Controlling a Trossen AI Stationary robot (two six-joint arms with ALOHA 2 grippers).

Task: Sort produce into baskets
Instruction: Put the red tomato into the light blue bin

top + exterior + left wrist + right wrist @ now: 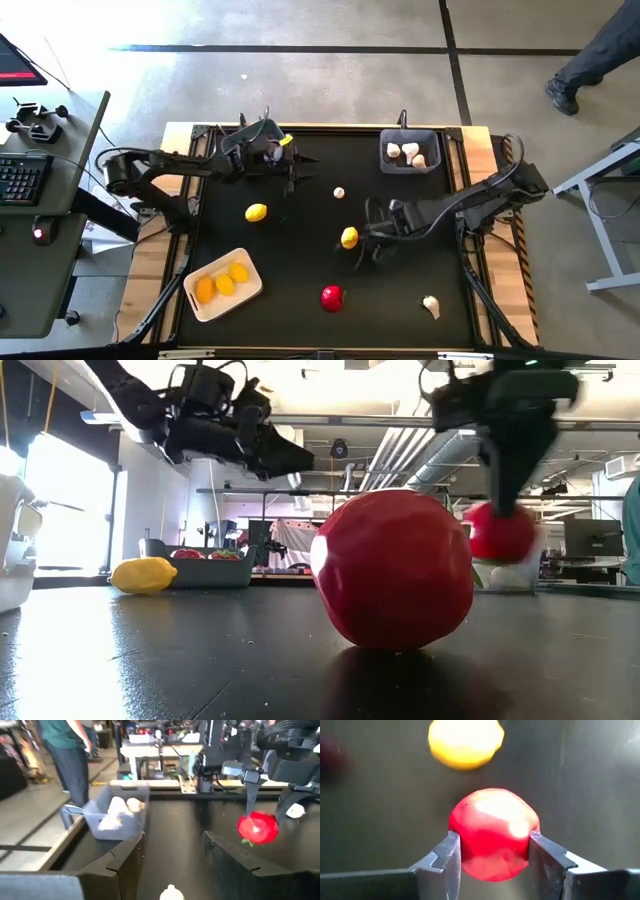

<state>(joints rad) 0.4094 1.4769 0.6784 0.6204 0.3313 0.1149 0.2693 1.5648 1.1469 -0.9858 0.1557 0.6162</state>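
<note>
My right gripper (pixel 374 238) is shut on a red round piece (pixel 492 832) above the middle of the black table; the piece also shows in the left wrist view (pixel 257 827) and the low view (pixel 500 532). A lemon (pixel 349 237) lies just beside it. My left gripper (pixel 291 166) is open and empty at the back, left of the middle, by the rounded grey-blue bin (pixel 262 135). The dark grey bin (pixel 410 150) holds garlic bulbs. The cream tray (pixel 197 303) holds three lemons. Loose on the table lie a red piece (pixel 332 297), two lemons (pixel 256 212) and two garlic bulbs (pixel 339 192) (pixel 431 306). My right gripper pinches the red piece between its two fingers, on two opposite round sides (pixel 459 837). The fingers (pixel 250 800) come from above, pointing down. The piece hangs between them, lifted clear of the table, its green top (pixel 247 841) underneath.
The low view shows red pieces in the grey-blue bin (pixel 200 568) behind a lemon (pixel 145 574). A desk with a keyboard (pixel 20 178) stands left of the table. A person's leg and shoe (pixel 575 80) show on the floor at the far right.
</note>
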